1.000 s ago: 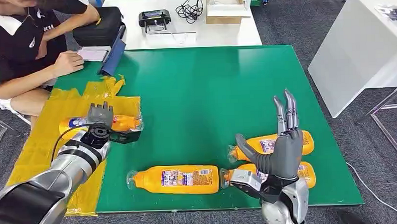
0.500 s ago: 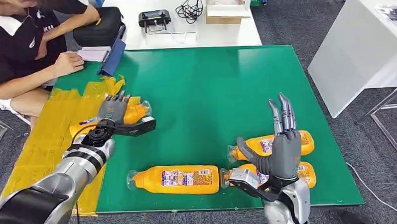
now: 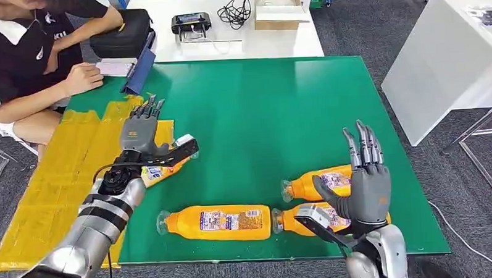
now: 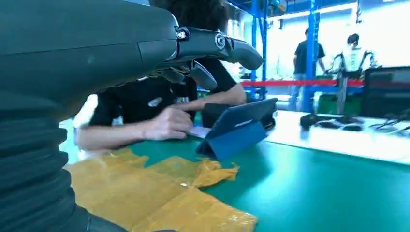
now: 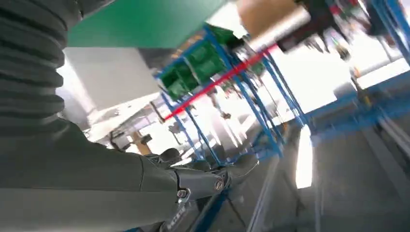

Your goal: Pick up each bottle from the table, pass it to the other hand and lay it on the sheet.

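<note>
Over the right edge of the yellow sheet [image 3: 47, 183] my left hand [image 3: 138, 131] is open, its fingers pointing away from me. An orange bottle [image 3: 161, 171] lies under its wrist, half on the sheet and half on the green table [image 3: 261, 107]. The left wrist view has the hand [image 4: 145, 43] with nothing in it above the sheet [image 4: 145, 193]. My right hand [image 3: 363, 183] is open and upright over two orange bottles [image 3: 310, 185] [image 3: 292, 219] at the front right. A third bottle [image 3: 215, 221] lies at the front middle. The right wrist view catches the thumb [image 5: 212, 181].
A person [image 3: 31, 60] sits at the back left, one hand near a blue tablet case [image 3: 141, 68]. Behind the green table stands a white table [image 3: 289, 41] with a black bag [image 3: 122, 32], a device and a cardboard box [image 3: 282, 8]. Another white table [image 3: 444, 52] stands right.
My left hand has opened and lifted off the bottle, which now lies at the sheet's right edge. My right hand has shifted slightly right and lower, still open.
</note>
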You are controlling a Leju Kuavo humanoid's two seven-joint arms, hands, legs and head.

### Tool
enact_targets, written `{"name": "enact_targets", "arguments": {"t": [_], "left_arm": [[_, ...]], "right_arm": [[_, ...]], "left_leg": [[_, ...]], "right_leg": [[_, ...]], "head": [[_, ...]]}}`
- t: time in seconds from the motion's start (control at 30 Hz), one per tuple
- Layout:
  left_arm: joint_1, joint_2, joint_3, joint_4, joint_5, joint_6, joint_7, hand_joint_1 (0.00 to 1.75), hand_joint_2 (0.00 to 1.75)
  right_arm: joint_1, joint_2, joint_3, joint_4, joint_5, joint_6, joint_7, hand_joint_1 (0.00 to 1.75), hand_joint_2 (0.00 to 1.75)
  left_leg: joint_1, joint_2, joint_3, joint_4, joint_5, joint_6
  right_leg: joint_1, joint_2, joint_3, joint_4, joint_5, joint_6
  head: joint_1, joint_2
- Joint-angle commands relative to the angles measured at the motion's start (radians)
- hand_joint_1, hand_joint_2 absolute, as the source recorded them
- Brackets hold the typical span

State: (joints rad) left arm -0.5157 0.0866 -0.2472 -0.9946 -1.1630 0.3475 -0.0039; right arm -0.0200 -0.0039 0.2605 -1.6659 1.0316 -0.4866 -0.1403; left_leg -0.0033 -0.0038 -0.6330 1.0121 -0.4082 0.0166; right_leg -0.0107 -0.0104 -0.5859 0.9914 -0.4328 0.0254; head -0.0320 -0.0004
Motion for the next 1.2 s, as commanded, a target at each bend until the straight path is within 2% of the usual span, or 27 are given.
{"name": "enact_targets", "arguments": {"t": [0.03,0.2,0.23,0.37,0.43,0.67,0.83,1.03,1.2], "left_arm": [[0.189,-0.039,0.012,-0.302,0.335,-0.112,-0.199,0.00,1.75],[0.197,-0.039,-0.004,-0.318,0.358,-0.116,-0.203,0.00,1.75],[0.200,-0.040,-0.011,-0.325,0.383,-0.120,-0.225,0.00,1.75],[0.214,-0.046,-0.062,-0.354,0.441,-0.150,-0.261,0.00,1.75],[0.213,-0.051,-0.075,-0.354,0.442,-0.150,-0.263,0.00,1.75],[0.213,-0.052,-0.095,-0.359,0.469,-0.144,-0.279,0.00,1.75],[0.219,-0.057,-0.119,-0.394,0.479,-0.144,-0.289,0.00,1.75],[0.204,-0.065,-0.163,-0.406,0.507,-0.156,-0.302,0.00,1.75],[0.199,-0.064,-0.166,-0.403,0.511,-0.156,-0.303,0.00,1.75]], "right_arm": [[-0.135,-0.202,-0.037,0.287,0.018,0.249,0.039,0.00,1.75],[-0.153,-0.219,-0.048,0.328,0.003,0.257,0.016,0.00,1.75],[-0.162,-0.235,-0.040,0.347,-0.004,0.292,0.017,0.00,1.75],[-0.225,-0.276,-0.056,0.508,-0.061,0.323,-0.056,0.00,1.75],[-0.233,-0.279,-0.059,0.538,-0.070,0.324,-0.076,0.00,1.75],[-0.244,-0.268,-0.031,0.592,-0.068,0.338,-0.101,0.00,1.75],[-0.260,-0.255,-0.011,0.648,-0.060,0.335,-0.110,0.00,1.75],[-0.328,-0.226,0.030,0.779,-0.014,0.300,-0.109,0.00,1.75],[-0.341,-0.224,0.034,0.805,-0.017,0.295,-0.115,0.00,1.75]], "left_leg": [[0.000,0.003,0.005,-0.001,-0.001,0.000],[-0.001,-0.002,0.002,0.000,-0.001,0.000],[-0.001,-0.003,0.001,0.000,-0.001,0.000],[-0.001,-0.002,0.005,-0.001,-0.001,-0.001],[-0.001,-0.004,0.001,0.000,0.000,0.000],[0.000,-0.002,0.005,-0.001,-0.002,-0.001],[0.000,-0.003,0.002,0.000,-0.001,0.000],[0.000,-0.002,0.001,0.000,-0.001,0.000],[0.000,-0.002,0.002,0.000,-0.001,-0.001]], "right_leg": [[0.000,0.003,0.005,-0.003,0.000,0.001],[-0.001,-0.001,0.004,-0.002,-0.001,0.000],[-0.001,-0.002,0.003,-0.002,0.000,0.000],[-0.001,-0.001,0.006,-0.003,0.000,-0.001],[-0.001,-0.003,0.003,-0.002,0.000,0.000],[0.000,-0.001,0.006,-0.003,-0.001,0.000],[0.001,-0.002,0.004,-0.002,0.000,0.000],[0.000,-0.001,0.003,-0.002,0.000,0.000],[0.000,-0.001,0.004,-0.002,0.000,0.000]], "head": [[0.000,0.000],[0.000,0.000],[0.000,0.000],[0.000,0.000],[0.000,0.000],[0.000,0.000],[0.000,0.000],[0.000,0.000],[0.000,0.000]]}}
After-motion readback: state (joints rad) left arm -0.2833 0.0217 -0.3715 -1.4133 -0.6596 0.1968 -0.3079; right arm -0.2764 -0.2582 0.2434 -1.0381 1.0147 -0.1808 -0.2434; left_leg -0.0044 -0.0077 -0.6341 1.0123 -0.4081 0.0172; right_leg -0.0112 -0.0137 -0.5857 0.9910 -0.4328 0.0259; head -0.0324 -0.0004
